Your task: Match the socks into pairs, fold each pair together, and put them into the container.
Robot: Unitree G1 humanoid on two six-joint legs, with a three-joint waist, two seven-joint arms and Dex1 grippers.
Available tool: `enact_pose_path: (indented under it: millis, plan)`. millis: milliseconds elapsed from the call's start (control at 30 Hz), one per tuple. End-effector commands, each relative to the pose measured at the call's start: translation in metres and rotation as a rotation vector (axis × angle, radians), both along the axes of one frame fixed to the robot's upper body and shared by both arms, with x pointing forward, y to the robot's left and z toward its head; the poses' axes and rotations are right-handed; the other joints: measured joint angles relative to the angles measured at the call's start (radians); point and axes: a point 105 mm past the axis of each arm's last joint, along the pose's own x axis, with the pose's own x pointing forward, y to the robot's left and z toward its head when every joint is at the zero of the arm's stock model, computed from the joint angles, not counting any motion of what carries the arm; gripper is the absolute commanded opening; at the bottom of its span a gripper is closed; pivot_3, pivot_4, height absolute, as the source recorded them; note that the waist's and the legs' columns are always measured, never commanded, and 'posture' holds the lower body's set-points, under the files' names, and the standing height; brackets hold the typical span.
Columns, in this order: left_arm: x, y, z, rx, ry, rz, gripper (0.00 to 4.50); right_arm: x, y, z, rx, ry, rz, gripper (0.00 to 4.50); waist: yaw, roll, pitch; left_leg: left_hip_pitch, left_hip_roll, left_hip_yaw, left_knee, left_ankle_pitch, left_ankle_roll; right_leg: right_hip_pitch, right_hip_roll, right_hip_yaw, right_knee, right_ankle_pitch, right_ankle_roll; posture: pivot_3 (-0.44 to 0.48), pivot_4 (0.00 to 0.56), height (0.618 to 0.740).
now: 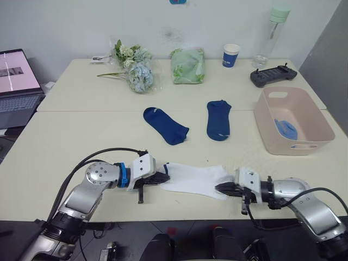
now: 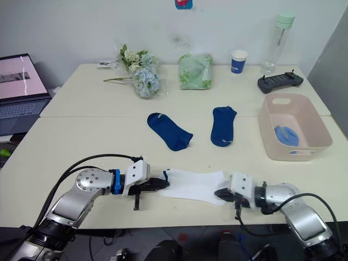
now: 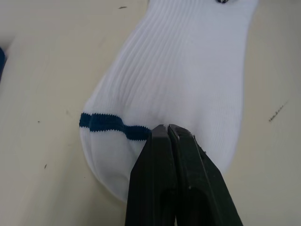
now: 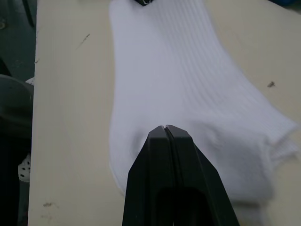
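A: Left wrist view, near edge first. My left gripper (image 3: pixel 167 129) has its 2 black fingers pressed together, pinching the toe end of the white socks (image 3: pixel 178 75), just beside the dark blue band.

B: And your right side?

A: Right wrist view shows my right gripper (image 4: pixel 165 128) with fingers also pressed together, pinching the opposite end of the same white fabric. There I see layered edges, so I log 2 white socks stacked.

B: How does the pair lie on the table?

A: Flat on the cream table (image 1: pixel 65 147) near its front edge, stretched between my 2 grippers, toe toward my left.

B: Next row back?

A: 2 navy socks, apart from each other at mid-table. Left navy sock (image 1: pixel 165 125) lies at a slant; right navy sock (image 1: pixel 218 119) lies nearly straight, toe end toward me. Neither touches the white pair.

B: Container?

A: Pink tub (image 1: pixel 266 122) stands to my right, level with the navy socks. Light blue fabric (image 1: pixel 286 129) rests on its floor; I cannot tell if it is 1 sock or 2.

B: Far edge?

A: From left: laptop (image 1: pixel 16 81) off the table's left side, flower bouquet (image 1: pixel 136 68), pale green cloth bundle (image 1: pixel 188 66), blue paper cup (image 1: pixel 230 55), clear bottle with green cap (image 1: pixel 273 32), black controller (image 1: pixel 273 75) behind the tub.
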Motion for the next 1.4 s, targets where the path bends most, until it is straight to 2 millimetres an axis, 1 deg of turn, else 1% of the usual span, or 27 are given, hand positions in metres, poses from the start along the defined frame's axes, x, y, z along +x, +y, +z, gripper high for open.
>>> enact_pose_path:
  millis: [33, 67, 167, 267, 300, 367, 433, 500, 567, 700, 767, 833, 867, 900, 1033, 1133, 1167, 1267, 1333, 1400]
  plan:
    - [-0.004, 0.000, 0.015, -0.053, -0.039, 0.011, 0.00, 0.005, -0.005, 0.036, 0.158, 0.003, -0.103, 0.38, -0.002, 0.000, 0.000, 0.000, 0.000, 0.000, 0.000, 0.000, 0.000, 0.000, 0.000, 0.000, 0.000, 0.000, 0.000, 0.000, 0.150, 0.740]
    - [-0.005, -0.001, 0.018, -0.073, -0.050, 0.017, 0.00, 0.006, -0.008, 0.040, 0.173, 0.012, -0.134, 0.60, -0.003, 0.000, 0.000, 0.000, 0.001, 0.000, 0.000, 0.000, 0.000, -0.001, 0.000, 0.000, 0.000, 0.000, 0.000, 0.000, 0.150, 0.740]
    - [-0.004, 0.001, 0.034, -0.153, -0.115, 0.100, 0.00, 0.006, -0.023, 0.044, 0.176, 0.024, -0.222, 1.57, 0.001, 0.000, 0.000, -0.001, 0.002, 0.000, -0.001, 0.000, 0.000, -0.001, -0.001, 0.001, -0.001, 0.000, 0.000, 0.000, 0.150, 0.740]
    - [-0.014, 0.010, 0.040, -0.151, -0.125, 0.129, 0.00, 0.011, -0.037, 0.049, 0.233, 0.054, -0.357, 2.71, 0.002, 0.000, 0.000, -0.001, 0.004, 0.000, -0.001, 0.000, 0.000, -0.001, -0.001, 0.000, -0.001, 0.000, 0.000, 0.000, 0.150, 0.740]
    - [-0.016, 0.013, 0.041, -0.145, -0.124, 0.134, 0.00, 0.011, -0.039, 0.048, 0.236, 0.065, -0.377, 3.04, 0.002, 0.000, 0.000, -0.001, 0.004, 0.000, -0.001, 0.000, 0.000, -0.001, -0.001, 0.001, -0.001, 0.000, 0.000, 0.000, 0.150, 0.740]
    - [-0.020, 0.018, 0.042, -0.133, -0.111, 0.147, 0.00, 0.006, -0.040, 0.041, 0.201, 0.095, -0.370, 3.78, 0.001, 0.000, 0.000, -0.001, 0.003, 0.000, -0.001, 0.000, 0.000, -0.001, -0.001, 0.001, -0.001, 0.000, 0.000, 0.000, 0.150, 0.740]
    - [-0.025, 0.024, 0.041, -0.111, -0.094, 0.152, 0.00, 0.002, -0.037, 0.029, 0.156, 0.114, -0.356, 4.46, 0.001, 0.000, 0.000, -0.001, 0.002, 0.000, -0.001, 0.000, 0.000, 0.000, -0.001, 0.000, -0.001, 0.000, 0.000, 0.000, 0.150, 0.740]
    - [-0.030, 0.028, 0.038, -0.099, -0.080, 0.156, 0.00, -0.001, -0.031, 0.018, 0.129, 0.151, -0.365, 4.46, 0.000, 0.000, 0.000, -0.001, 0.001, 0.000, -0.001, 0.000, 0.000, 0.000, 0.000, 0.000, -0.001, 0.000, 0.000, 0.000, 0.150, 0.740]
    - [-0.031, 0.026, 0.039, -0.103, -0.081, 0.163, 0.00, -0.006, -0.025, 0.013, 0.125, 0.189, -0.362, 4.46, 0.000, 0.000, 0.000, -0.001, 0.001, 0.000, -0.001, 0.000, 0.000, -0.001, 0.000, 0.000, -0.001, 0.000, 0.000, 0.000, 0.150, 0.740]
    - [-0.030, 0.023, 0.042, -0.121, -0.095, 0.179, 0.00, -0.010, -0.019, 0.006, 0.111, 0.217, -0.371, 4.46, 0.001, 0.000, 0.000, -0.001, 0.002, 0.000, -0.001, 0.000, 0.000, 0.000, -0.001, 0.000, -0.001, 0.000, 0.000, 0.000, 0.150, 0.740]
    - [-0.030, 0.022, 0.042, -0.122, -0.100, 0.183, 0.00, -0.012, -0.014, 0.004, 0.133, 0.247, -0.364, 4.08, 0.001, 0.000, 0.000, -0.001, 0.001, 0.000, -0.001, 0.000, 0.000, 0.000, -0.001, 0.000, -0.001, 0.000, 0.000, 0.000, 0.150, 0.740]
    - [-0.029, 0.022, 0.042, -0.121, -0.104, 0.191, 0.00, -0.010, -0.011, 0.006, 0.173, 0.270, -0.381, 3.62, 0.001, 0.000, 0.000, -0.001, 0.001, 0.000, -0.001, 0.000, 0.000, 0.000, -0.001, 0.000, -0.001, 0.000, 0.000, 0.000, 0.150, 0.740]
    - [-0.029, 0.023, 0.042, -0.122, -0.105, 0.194, 0.00, -0.009, -0.010, 0.007, 0.184, 0.282, -0.387, 3.20, 0.001, 0.000, 0.000, -0.001, 0.001, 0.000, -0.001, 0.000, 0.000, 0.000, 0.000, 0.000, -0.001, 0.000, 0.000, 0.000, 0.150, 0.740]
    - [-0.029, 0.023, 0.042, -0.121, -0.106, 0.196, 0.00, -0.007, -0.011, 0.006, 0.190, 0.289, -0.402, 2.89, 0.000, 0.000, 0.000, -0.001, 0.001, 0.000, -0.001, 0.000, 0.000, 0.000, 0.000, 0.000, -0.001, 0.000, 0.000, 0.000, 0.150, 0.740]
    - [-0.031, 0.024, 0.041, -0.116, -0.110, 0.197, 0.00, -0.002, -0.013, 0.007, 0.224, 0.310, -0.437, 1.40, 0.001, 0.000, 0.000, -0.001, 0.001, 0.000, -0.001, 0.000, 0.000, 0.000, 0.000, 0.000, -0.001, 0.000, 0.000, 0.000, 0.150, 0.740]
    - [-0.031, 0.021, 0.045, -0.129, -0.119, 0.183, 0.00, 0.003, -0.018, 0.008, 0.247, 0.329, -0.465, 0.32, 0.001, 0.000, 0.000, -0.001, 0.001, 0.000, -0.001, 0.000, 0.000, 0.000, 0.000, 0.000, -0.001, 0.000, 0.000, 0.000, 0.150, 0.740]
    - [-0.032, 0.019, 0.046, -0.136, -0.120, 0.177, 0.00, 0.004, -0.020, 0.009, 0.246, 0.330, -0.466, 0.02, 0.001, 0.000, 0.000, -0.001, 0.001, 0.000, -0.001, 0.000, 0.000, 0.000, 0.000, 0.000, -0.001, 0.000, 0.000, 0.000, 0.150, 0.740]
    - [-0.036, 0.007, 0.051, -0.167, -0.088, 0.125, 0.00, 0.006, -0.029, 0.011, 0.210, 0.339, -0.426, 0.02, 0.000, 0.000, 0.000, -0.001, 0.001, 0.000, -0.001, 0.000, 0.000, 0.000, 0.000, 0.000, -0.001, 0.000, 0.000, 0.000, 0.150, 0.740]
    - [-0.042, -0.002, 0.047, -0.164, -0.043, 0.058, 0.00, 0.011, -0.037, 0.015, 0.186, 0.336, -0.397, 0.02, 0.000, 0.000, 0.000, -0.001, 0.000, 0.000, -0.001, 0.000, 0.000, 0.000, -0.001, 0.000, -0.001, 0.000, 0.000, 0.000, 0.150, 0.740]
    - [-0.040, -0.012, 0.042, -0.149, -0.034, 0.010, 0.00, 0.019, -0.043, 0.018, 0.181, 0.327, -0.400, 0.02, 0.000, 0.000, 0.000, 0.000, 0.000, 0.001, -0.001, 0.000, 0.001, 0.001, 0.000, 0.000, -0.001, 0.000, 0.000, 0.000, 0.150, 0.740]
